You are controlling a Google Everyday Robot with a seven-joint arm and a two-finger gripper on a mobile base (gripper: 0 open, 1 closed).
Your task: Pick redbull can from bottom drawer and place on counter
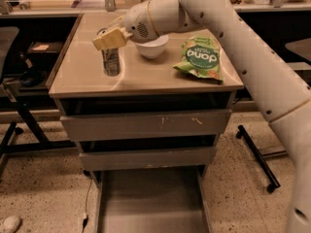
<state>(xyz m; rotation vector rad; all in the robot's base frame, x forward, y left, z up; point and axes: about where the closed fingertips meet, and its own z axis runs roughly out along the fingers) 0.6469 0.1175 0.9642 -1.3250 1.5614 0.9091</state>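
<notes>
Though the claw point(112, 37) holds the redbull can point(111, 62) above the tabletop point(146, 76), its grip is unclear.
Likely light, slick, dentable; hold sidewalls.
</notes>
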